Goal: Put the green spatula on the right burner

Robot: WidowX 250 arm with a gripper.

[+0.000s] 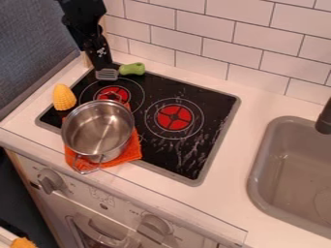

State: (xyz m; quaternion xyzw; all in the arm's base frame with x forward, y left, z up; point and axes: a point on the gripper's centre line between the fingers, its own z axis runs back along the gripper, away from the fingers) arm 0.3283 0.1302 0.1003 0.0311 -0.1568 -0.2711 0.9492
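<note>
The black gripper (101, 63) hangs down from the upper left over the back-left corner of the stovetop, right at the spatula. Just beyond its lower end is the grey slotted head of the green spatula (132, 69), whose green handle points right along the stove's back edge. Whether the gripper touches the spatula cannot be made out. The right burner (174, 117) is a red disc inside white rings, with nothing on it.
A steel pot (98, 130) stands on an orange cloth (132, 150) at the front left, partly over the left burner's rings (112, 93). Yellow corn (64, 97) lies by the stove's left edge. A grey sink (261, 169) is at the right, a tiled wall (194, 29) behind.
</note>
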